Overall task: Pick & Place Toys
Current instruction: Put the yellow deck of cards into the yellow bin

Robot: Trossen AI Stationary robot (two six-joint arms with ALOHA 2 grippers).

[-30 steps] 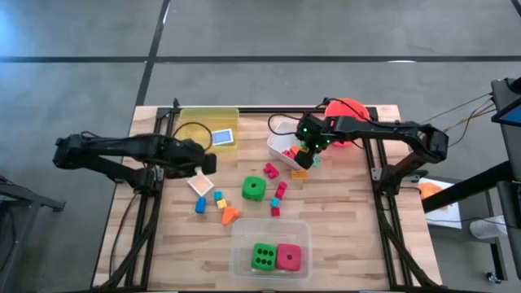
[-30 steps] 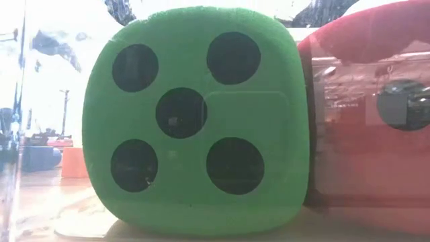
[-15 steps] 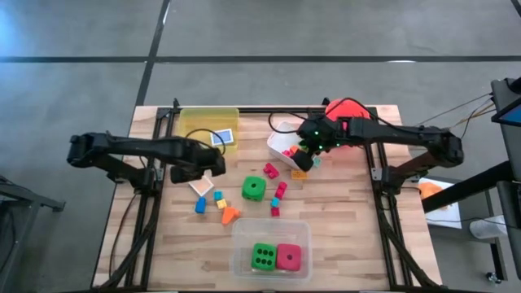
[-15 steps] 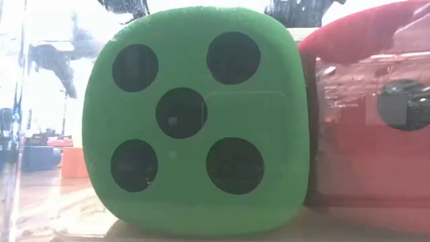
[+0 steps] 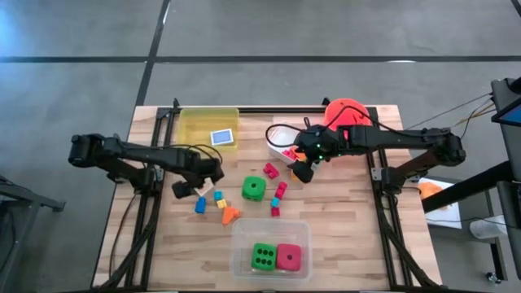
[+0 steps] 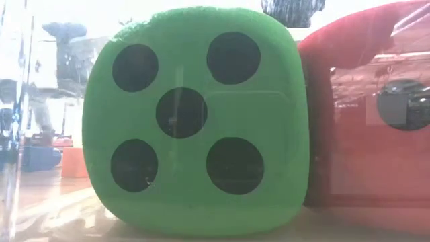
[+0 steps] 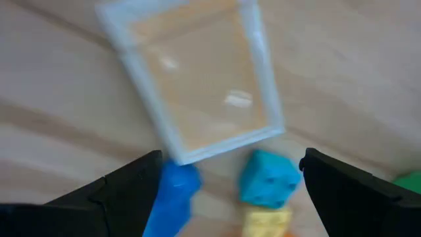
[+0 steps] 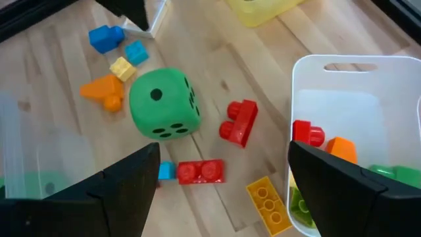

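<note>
Your left gripper (image 5: 194, 189) was spread wide, empty, above the beige tile (image 7: 200, 85) beside the blue blocks (image 7: 266, 178). Right gripper (image 5: 299, 170) also gaped empty by the white tub (image 8: 355, 99); green die (image 8: 163, 104) sat mid-table.

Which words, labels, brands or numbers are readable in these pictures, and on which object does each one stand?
None: no written text shows in any view.
The dice carry only black dots: five on the green die in the low view; the loose green die shows one and four in the right wrist view.
</note>
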